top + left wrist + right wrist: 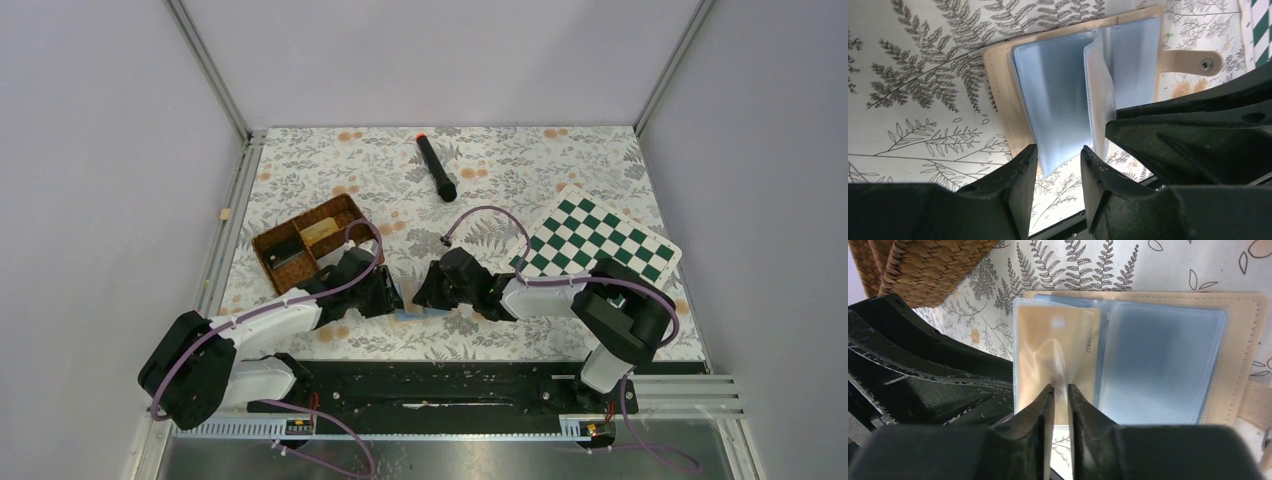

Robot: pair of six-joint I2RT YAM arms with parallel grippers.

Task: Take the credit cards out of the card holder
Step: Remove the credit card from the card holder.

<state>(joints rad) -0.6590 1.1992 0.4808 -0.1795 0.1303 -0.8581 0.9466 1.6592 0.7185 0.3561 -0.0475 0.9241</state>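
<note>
**Card holder (412,311) open, one card pinched**

We see the holder lying flat, low centre of the top view. The right gripper (1060,390) is nipped tight on the yellow-gold card (1048,340) in its clear pocket. The left gripper (1058,160), fingers parted, straddles a blue-tinted sleeve (1053,90).

Tan card holder (1243,340) lying open on fern-print table (1198,265), yellow-gold card (1048,340) and light blue card (1158,365) sleeved inside.

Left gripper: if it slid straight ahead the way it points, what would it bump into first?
The left gripper would most likely meet the card holder first. Its clear plastic pages show right between the open jaws, though the height above them is unclear.
</note>
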